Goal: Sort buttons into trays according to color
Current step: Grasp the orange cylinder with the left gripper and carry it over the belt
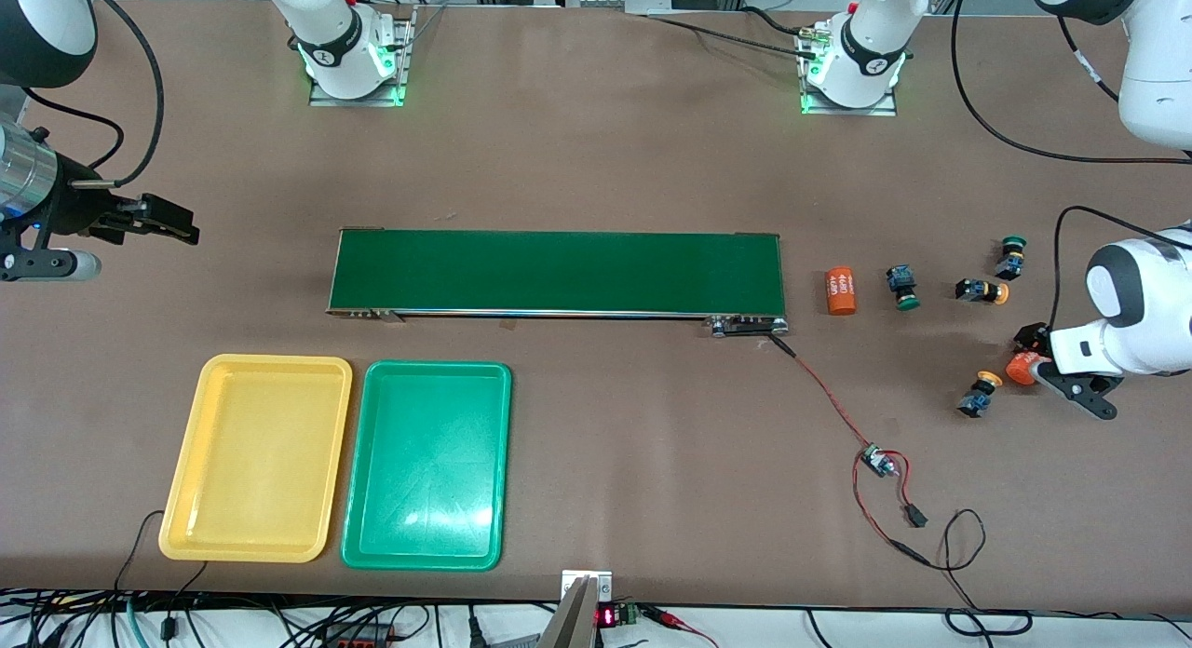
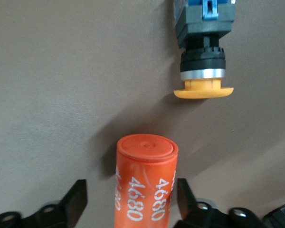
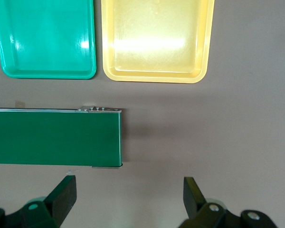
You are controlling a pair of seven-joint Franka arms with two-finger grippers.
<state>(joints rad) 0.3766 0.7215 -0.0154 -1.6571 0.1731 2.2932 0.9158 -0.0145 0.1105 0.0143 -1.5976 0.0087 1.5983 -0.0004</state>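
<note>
My left gripper (image 1: 1032, 359) (image 2: 130, 199) is low at the left arm's end of the table, open, its fingers (image 2: 76, 199) straddling an orange cylinder (image 1: 1017, 371) (image 2: 146, 180) marked "4680". One finger is at its side and a gap shows at the other. A yellow-capped button (image 1: 978, 394) (image 2: 203, 71) lies just off the cylinder's end. Three more buttons lie farther from the front camera: green (image 1: 901, 288), yellow (image 1: 981, 291), green (image 1: 1010, 257). The yellow tray (image 1: 256, 364) (image 3: 156, 76) and green tray (image 1: 438, 369) (image 3: 47, 73) sit side by side. My right gripper (image 1: 172, 222) (image 3: 128, 194) waits open and holds nothing.
A long dark-green conveyor belt (image 1: 559, 271) (image 3: 52, 137) runs across the middle of the table. A second orange cylinder (image 1: 841, 291) lies off its end beside the green button. Red and black wires with a small circuit board (image 1: 875, 460) trail from the belt toward the front camera.
</note>
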